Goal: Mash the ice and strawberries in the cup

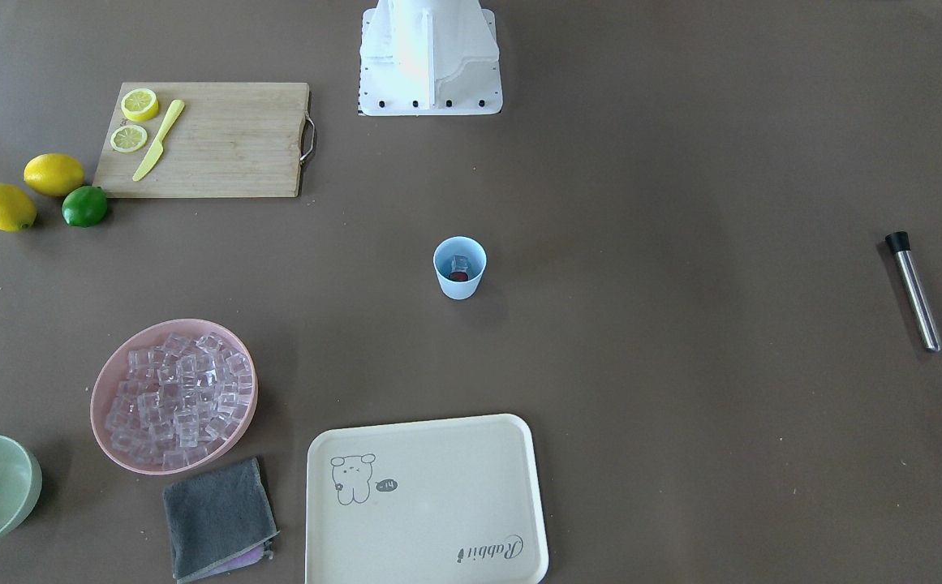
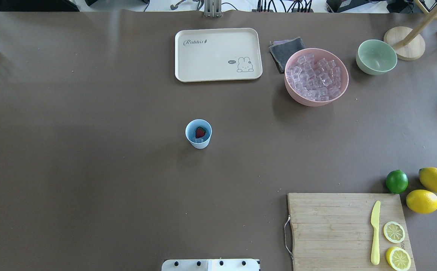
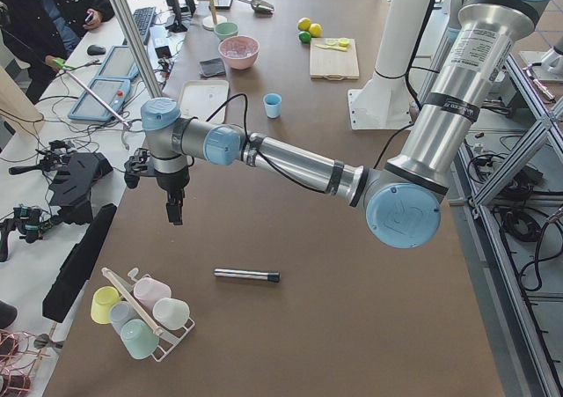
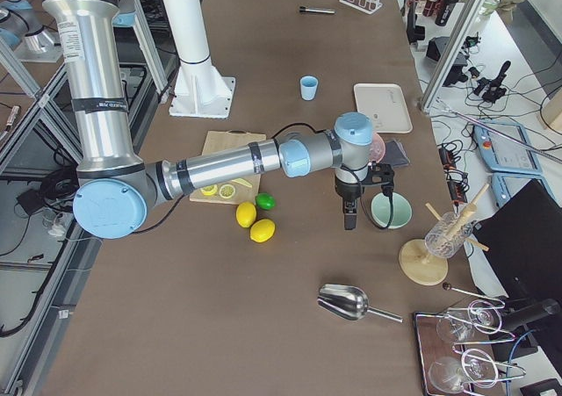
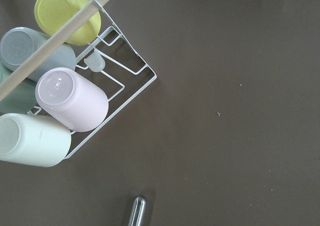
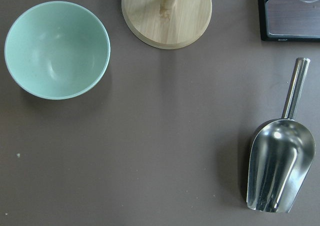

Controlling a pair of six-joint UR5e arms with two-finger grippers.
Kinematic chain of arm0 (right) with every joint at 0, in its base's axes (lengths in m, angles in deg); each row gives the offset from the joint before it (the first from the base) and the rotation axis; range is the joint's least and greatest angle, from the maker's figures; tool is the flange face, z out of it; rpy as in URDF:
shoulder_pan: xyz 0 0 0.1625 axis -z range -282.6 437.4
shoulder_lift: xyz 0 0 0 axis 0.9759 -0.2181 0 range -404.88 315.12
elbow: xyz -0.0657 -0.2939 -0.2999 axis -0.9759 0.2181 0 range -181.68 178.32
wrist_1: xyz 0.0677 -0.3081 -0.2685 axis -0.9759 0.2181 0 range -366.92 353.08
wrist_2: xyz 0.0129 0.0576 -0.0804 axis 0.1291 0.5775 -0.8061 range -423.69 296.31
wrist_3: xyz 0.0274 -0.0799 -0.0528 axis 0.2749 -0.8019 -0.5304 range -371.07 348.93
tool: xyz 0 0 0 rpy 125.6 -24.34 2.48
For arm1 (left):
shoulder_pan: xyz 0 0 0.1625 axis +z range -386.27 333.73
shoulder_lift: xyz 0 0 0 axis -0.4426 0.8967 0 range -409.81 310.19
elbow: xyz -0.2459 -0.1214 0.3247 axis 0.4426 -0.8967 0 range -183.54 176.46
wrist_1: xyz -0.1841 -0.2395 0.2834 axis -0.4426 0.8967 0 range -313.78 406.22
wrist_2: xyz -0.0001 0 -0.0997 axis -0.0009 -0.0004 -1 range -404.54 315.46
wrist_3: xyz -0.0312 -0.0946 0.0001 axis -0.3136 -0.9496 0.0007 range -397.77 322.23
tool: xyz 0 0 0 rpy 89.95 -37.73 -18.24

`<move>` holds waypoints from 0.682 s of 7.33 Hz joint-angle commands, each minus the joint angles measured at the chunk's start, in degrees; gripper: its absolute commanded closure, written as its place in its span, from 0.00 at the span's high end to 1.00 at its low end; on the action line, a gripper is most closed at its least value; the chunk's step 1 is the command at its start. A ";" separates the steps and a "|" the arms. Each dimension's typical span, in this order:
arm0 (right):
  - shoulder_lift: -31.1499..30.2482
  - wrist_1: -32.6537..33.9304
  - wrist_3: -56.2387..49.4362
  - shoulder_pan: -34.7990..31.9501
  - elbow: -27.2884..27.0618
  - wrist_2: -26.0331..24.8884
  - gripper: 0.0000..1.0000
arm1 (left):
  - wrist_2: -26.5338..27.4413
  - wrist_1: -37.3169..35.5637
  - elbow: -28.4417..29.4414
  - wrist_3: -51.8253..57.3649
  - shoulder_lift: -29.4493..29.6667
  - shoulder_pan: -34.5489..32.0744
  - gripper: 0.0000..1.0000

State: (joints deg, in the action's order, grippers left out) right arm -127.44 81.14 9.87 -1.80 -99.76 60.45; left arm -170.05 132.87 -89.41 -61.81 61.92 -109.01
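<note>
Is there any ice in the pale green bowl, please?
No, the pale green bowl is empty; the ice sits heaped in the pink bowl.

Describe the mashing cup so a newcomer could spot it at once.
Find the cream tray at the table's far edge. Nearer the white base, alone mid-table, stands the cup. It is small, pale blue, holding a strawberry, unlike the pink bowl.

Overhead and front views opposed, sharing the cup (image 2: 202,144), wrist cameras seemingly straight down

Pale blue cup (image 2: 199,145) upright, red strawberry (image 2: 200,132) and clear ice cube (image 1: 460,263) inside it
</note>
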 commanded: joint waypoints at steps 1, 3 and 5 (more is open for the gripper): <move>1.70 0.09 0.15 0.18 1.22 -0.57 1.00 | -0.44 0.36 -0.25 0.31 -0.29 0.03 0.98; 1.97 0.18 0.15 -0.43 0.53 -0.48 1.00 | -0.45 2.37 -0.43 0.48 -0.21 0.03 0.98; 1.71 -0.17 0.15 -0.43 0.61 -0.57 1.00 | -0.53 6.67 -1.22 0.31 -2.12 0.29 0.98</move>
State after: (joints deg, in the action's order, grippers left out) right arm -125.46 81.20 10.04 -2.17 -98.88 59.87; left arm -170.54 137.24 -90.05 -61.41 60.99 -108.89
